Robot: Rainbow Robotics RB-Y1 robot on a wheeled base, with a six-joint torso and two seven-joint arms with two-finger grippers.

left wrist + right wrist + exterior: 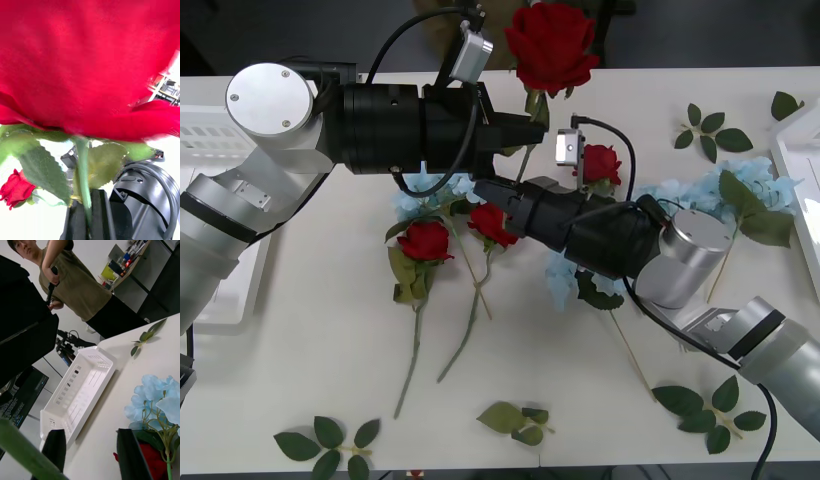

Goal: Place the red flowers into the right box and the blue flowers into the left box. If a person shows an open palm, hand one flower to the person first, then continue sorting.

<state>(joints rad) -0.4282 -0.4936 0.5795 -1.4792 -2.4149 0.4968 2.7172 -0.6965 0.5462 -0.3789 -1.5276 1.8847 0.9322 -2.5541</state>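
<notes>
At the far left edge of the front frame, the left box is sitting on the white table, partly behind the left arm. Reaching across the upper centre, the left gripper is pinching the stem of a red rose, its fingers pressed together on the stem just under the bloom, which is standing up near the top edge. Below, at centre left, two more red roses are lying flat, stems trailing toward the lower edge. The right gripper is hovering well above the flowers at centre, near the held rose's stem, fingers standing apart and holding nothing; a fourth rose is lying just beyond its arm. Blue flowers are spreading toward the right. At the right edge, the right box is showing as a rim. Loose leaf sprigs are lying along the lower edge.
</notes>
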